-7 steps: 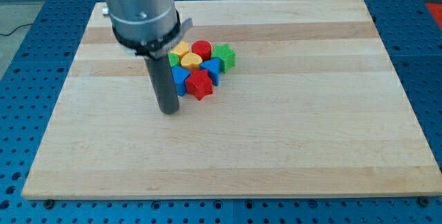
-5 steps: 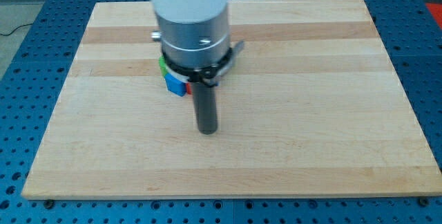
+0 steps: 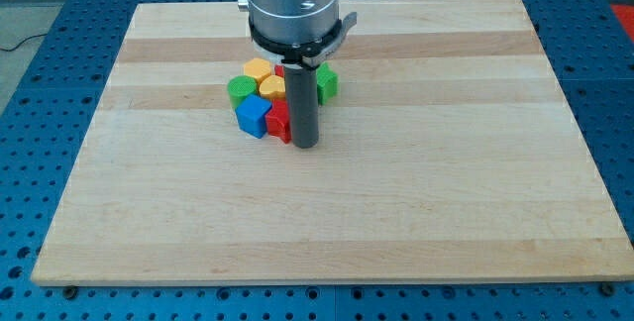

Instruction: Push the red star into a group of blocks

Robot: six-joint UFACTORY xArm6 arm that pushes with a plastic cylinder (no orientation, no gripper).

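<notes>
The red star (image 3: 278,121) lies at the lower edge of a tight cluster of blocks on the wooden board (image 3: 416,172), touching a blue cube (image 3: 253,116) on its left. My tip (image 3: 305,146) stands right against the red star's right side, at the cluster's lower right. The rod covers part of the star and the blocks behind it. Around them sit a green round block (image 3: 240,88), a yellow hexagon (image 3: 258,68), a yellow rounded block (image 3: 272,87) and a green block (image 3: 327,84) right of the rod.
The cluster sits a little above and left of the board's middle. A sliver of another red block (image 3: 280,69) shows behind the rod. The board lies on a blue perforated table (image 3: 40,113).
My tip moved from the cluster's left to below it, then up and slightly right against the red star. The arm now hides the cluster's right part.
</notes>
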